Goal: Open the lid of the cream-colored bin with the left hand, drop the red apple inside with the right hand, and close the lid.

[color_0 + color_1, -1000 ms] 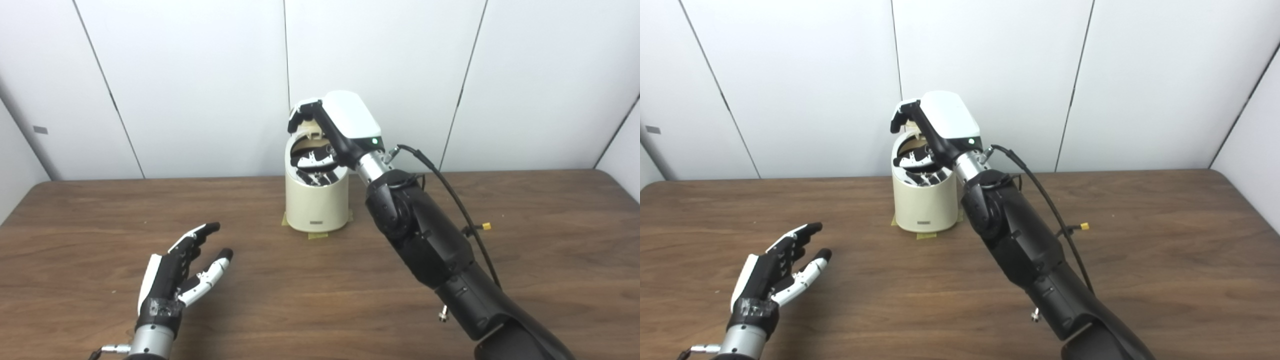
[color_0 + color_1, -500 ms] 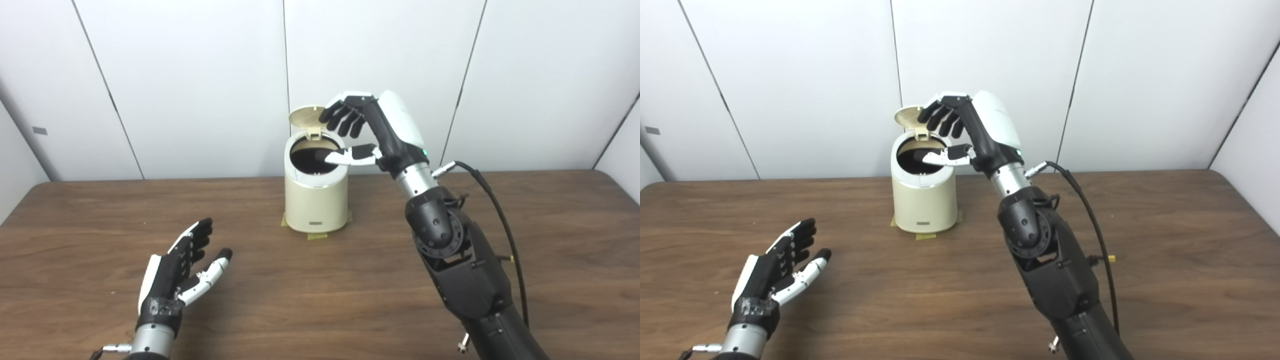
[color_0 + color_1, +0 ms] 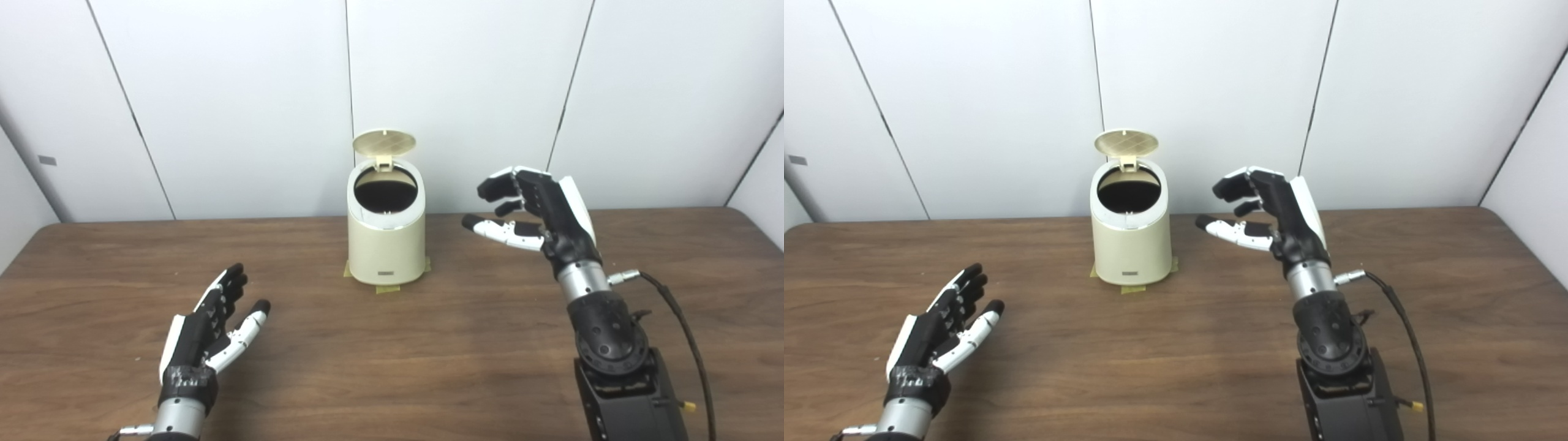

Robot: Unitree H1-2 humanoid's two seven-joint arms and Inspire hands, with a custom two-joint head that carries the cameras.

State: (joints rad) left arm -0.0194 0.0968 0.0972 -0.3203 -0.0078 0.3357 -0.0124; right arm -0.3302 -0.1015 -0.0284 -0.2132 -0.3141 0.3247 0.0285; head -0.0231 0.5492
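Cream-colored bin (image 3: 386, 245), dark inside, brown wood-grain table (image 3: 429, 355), black-and-white hands, white wall (image 3: 245, 92)

One cream bin (image 3: 386, 245) with one lid (image 3: 384, 141), two hands, one table (image 3: 429, 343).

1. Bright, even, diffuse light; white wall panels (image 3: 245, 104) look clean, without glare.
2. Soft faint shadows lie on the counter (image 3: 392, 355) beneath the bin (image 3: 386, 245).
3. Bin interior reads black.
4. Focus sharp throughout; no visible motion blur.
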